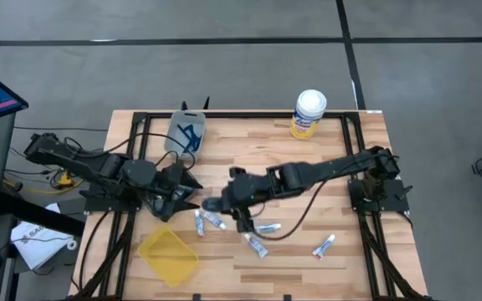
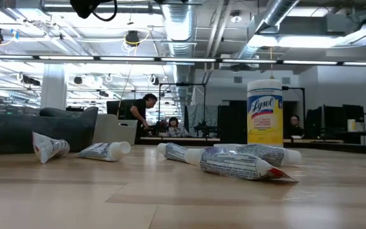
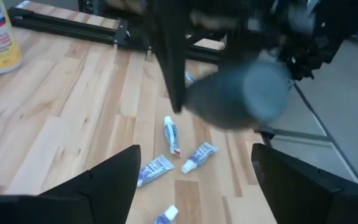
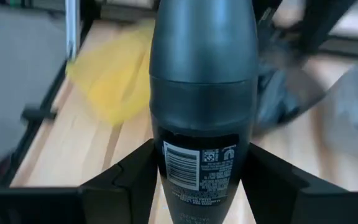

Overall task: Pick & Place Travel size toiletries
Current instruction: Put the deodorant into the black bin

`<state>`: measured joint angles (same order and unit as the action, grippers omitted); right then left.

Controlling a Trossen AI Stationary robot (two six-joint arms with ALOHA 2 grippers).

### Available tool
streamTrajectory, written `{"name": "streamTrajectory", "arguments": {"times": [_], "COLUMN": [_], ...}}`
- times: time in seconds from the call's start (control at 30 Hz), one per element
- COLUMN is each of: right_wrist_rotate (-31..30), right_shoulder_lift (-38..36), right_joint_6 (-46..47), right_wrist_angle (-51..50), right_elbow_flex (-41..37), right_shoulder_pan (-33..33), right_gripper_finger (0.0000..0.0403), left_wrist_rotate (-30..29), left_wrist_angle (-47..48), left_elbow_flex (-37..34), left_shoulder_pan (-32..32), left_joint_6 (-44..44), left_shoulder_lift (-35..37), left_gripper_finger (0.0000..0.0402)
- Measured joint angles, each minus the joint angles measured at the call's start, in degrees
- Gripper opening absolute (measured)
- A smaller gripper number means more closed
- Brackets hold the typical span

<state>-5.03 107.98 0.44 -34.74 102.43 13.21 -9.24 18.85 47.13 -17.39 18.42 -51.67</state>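
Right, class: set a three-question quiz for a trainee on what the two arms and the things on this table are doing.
1. True or false: the right gripper is shut on a dark bottle.
2. Where does the yellow tray lie on the table? A) beside the wipes tub; B) on the left arm's side; C) under the right arm.
3. Fill the gap: the left gripper faces the bottle with its fingers ____.

Key: 1 true; 2 B; 3 open.
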Motion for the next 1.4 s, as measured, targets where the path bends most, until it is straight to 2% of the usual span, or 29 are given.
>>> {"name": "streamTrajectory", "arguments": {"times": [0.27, 0.57, 0.93, 1.27, 1.4], "right_wrist_rotate": [-0.1, 0.0, 0.3, 0.1, 0.3], "right_shoulder_lift": [-0.1, -0.1, -0.1, -0.1, -0.1], "right_joint_6": [-3.8, -4.1, -4.7, -4.5, -4.5], "right_wrist_angle": [3.3, 8.3, 9.0, 12.1, 14.7], "right_elbow_flex": [4.8, 4.9, 4.9, 4.9, 4.9], "right_shoulder_pan": [-1.7, -3.0, -4.2, -6.9, -7.8], "right_gripper_finger": [0.0188, 0.0197, 0.0198, 0.0199, 0.0201], "left_wrist_rotate": [-0.4, -1.6, -2.4, -11.4, -12.0], "left_wrist_angle": [-1.5, -15.1, -16.3, -17.4, -21.0], "left_elbow_flex": [0.0, 0.0, 0.0, 0.0, 0.0], "left_shoulder_pan": [0.1, 0.1, 0.1, 0.1, 0.1], "left_joint_6": [-2.7, -10.8, -11.1, -14.0, -16.8], "left_shoulder_lift": [-0.6, -0.4, 0.1, 3.6, 3.7], "left_gripper_finger": [0.0297, 0.0296, 0.0296, 0.0296, 0.0296]}}
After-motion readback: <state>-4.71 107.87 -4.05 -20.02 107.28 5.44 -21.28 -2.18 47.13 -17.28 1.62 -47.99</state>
